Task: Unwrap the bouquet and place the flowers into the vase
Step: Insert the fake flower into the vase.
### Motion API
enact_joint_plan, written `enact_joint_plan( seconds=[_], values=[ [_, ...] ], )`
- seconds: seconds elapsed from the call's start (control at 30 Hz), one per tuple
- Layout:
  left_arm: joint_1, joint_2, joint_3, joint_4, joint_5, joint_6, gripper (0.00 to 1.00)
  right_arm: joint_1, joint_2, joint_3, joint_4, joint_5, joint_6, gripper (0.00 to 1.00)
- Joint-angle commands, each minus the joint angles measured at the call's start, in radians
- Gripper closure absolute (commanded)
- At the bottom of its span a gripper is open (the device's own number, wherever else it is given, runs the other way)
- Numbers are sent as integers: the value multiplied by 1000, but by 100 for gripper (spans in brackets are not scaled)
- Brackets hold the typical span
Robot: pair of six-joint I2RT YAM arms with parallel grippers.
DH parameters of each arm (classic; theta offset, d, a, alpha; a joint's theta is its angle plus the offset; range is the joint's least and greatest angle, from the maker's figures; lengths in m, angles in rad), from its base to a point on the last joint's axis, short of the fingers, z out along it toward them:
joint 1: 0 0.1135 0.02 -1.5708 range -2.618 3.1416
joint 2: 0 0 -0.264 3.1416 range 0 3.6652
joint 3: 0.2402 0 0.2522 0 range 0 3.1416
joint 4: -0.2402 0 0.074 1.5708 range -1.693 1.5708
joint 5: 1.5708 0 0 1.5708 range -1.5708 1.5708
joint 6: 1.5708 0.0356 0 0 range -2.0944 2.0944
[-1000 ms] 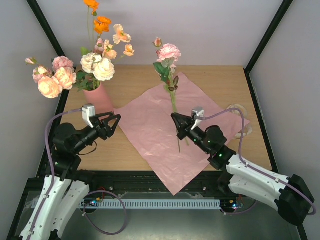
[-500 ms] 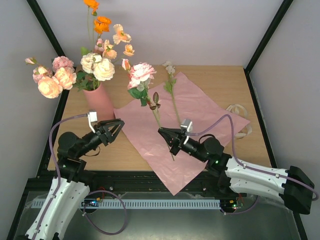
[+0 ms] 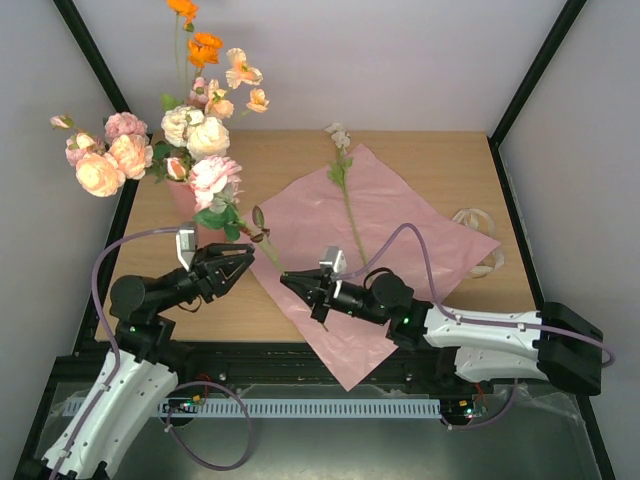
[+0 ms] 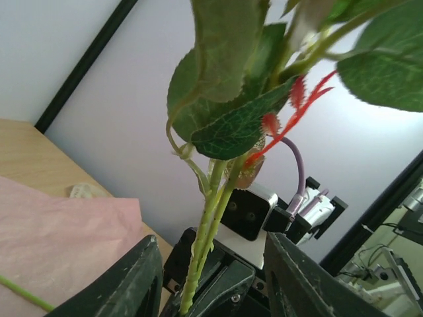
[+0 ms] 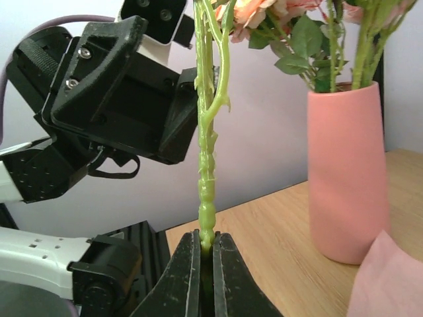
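Moved left, my right gripper [image 3: 291, 281] pinches the rose stem [image 5: 207, 172]; my left gripper [image 3: 249, 262], half open, is still just short of it.

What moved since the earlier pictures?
The right gripper carried the long-stemmed pink rose leftward to the left gripper, whose open jaws narrowed just short of its stem without clamping yet. The salmon-pink cylinder vase, the pink wrapping sheet and the green flower stem lying on it stayed put.

a lab test cell: black frame [image 3: 97, 60], plain grey walls [image 3: 400, 60], wooden table [image 3: 440, 160].
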Motion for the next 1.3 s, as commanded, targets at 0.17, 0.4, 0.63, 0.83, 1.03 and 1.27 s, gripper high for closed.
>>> enact_joint_plan(
  seconds=[0.17, 0.4, 0.63, 0.83, 1.03, 1.27],
  values=[
    [-42, 8, -15, 73, -4, 3, 51, 30, 65, 65, 90, -37, -21, 99],
    [-49, 1, -34, 73, 5, 6, 71, 30, 92, 66, 81, -31, 2, 99],
    [-49, -23, -13, 11, -18, 52, 98, 30, 103, 74, 61, -74, 26, 99],
    [-49, -45, 15, -53, -51, 105, 98, 31, 124, 76, 48, -72, 24, 98],
    [-50, -43, 25, -106, -54, 139, 62, 30, 133, 93, 52, -81, 22, 99],
    [-50, -43, 26, -90, -34, 134, 67, 30, 157, 115, 51, -105, 31, 99]
  ],
)
